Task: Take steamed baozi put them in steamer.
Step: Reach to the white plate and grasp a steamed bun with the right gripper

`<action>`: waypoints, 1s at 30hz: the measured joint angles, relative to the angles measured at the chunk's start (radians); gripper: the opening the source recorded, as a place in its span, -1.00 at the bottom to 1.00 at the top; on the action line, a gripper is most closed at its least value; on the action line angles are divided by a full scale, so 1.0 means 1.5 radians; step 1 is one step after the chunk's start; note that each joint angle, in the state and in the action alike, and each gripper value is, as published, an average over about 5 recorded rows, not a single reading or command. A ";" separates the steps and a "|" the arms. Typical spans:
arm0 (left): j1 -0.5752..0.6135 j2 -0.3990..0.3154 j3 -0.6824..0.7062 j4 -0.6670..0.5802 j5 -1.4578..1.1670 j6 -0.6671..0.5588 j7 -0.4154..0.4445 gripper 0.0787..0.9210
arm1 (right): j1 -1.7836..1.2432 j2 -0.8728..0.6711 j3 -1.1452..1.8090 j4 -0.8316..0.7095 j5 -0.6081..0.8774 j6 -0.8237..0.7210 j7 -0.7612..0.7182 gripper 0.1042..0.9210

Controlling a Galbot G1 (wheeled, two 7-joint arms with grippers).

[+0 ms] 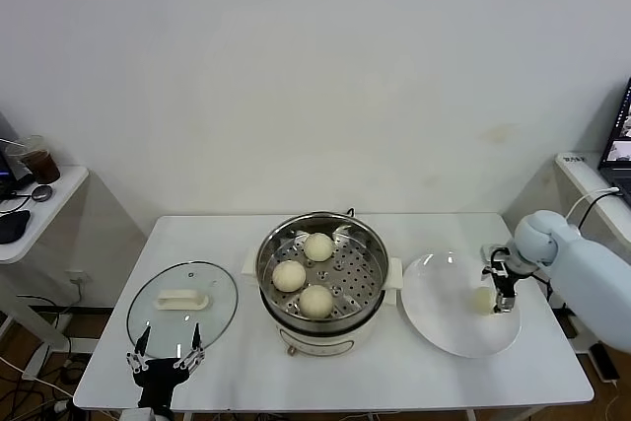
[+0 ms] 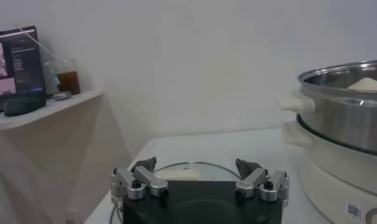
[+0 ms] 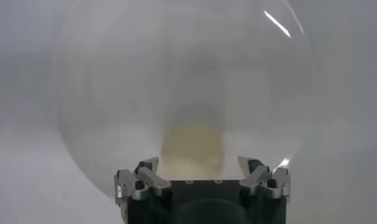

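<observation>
three smooth cream-white baozi (image 1: 302,275) in steamer (image 1: 367,248); right end effector (image 1: 501,288) open over fourth.

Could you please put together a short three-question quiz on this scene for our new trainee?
1. How many baozi lie in the steamer?
2. True or false: the lid sits on the steamer.
3. Which gripper is over the plate: A) left, B) right?

Key:
1. Three. A fourth baozi is on the plate.
2. False; it lies on the table, on the steamer's left side.
3. B. The right gripper stands open at the fourth baozi; the left gripper waits open at the lid's near edge.
</observation>
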 measured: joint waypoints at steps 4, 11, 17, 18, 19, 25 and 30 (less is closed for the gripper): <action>-0.001 -0.001 0.000 0.001 0.000 0.000 0.000 0.77 | -0.003 0.006 0.002 -0.006 -0.003 0.000 0.001 0.76; 0.001 -0.002 0.002 0.002 0.003 0.000 0.000 0.77 | -0.009 0.011 0.004 -0.015 -0.011 -0.002 0.001 0.76; 0.000 -0.002 0.002 0.003 0.003 -0.001 -0.001 0.77 | -0.011 0.018 0.007 -0.023 -0.008 -0.004 0.004 0.75; 0.000 -0.002 0.002 0.003 0.003 -0.001 -0.001 0.77 | -0.011 0.019 0.007 -0.024 -0.008 -0.004 0.004 0.73; 0.000 -0.002 0.002 0.003 0.003 -0.001 -0.001 0.77 | -0.011 0.020 0.007 -0.025 -0.007 -0.004 0.004 0.69; 0.000 -0.003 0.003 0.002 0.003 -0.001 -0.001 0.77 | -0.011 0.019 0.008 -0.025 -0.006 -0.005 0.001 0.46; -0.002 -0.003 0.004 0.002 0.004 -0.001 -0.001 0.77 | -0.008 0.014 0.009 -0.024 -0.003 -0.007 -0.001 0.22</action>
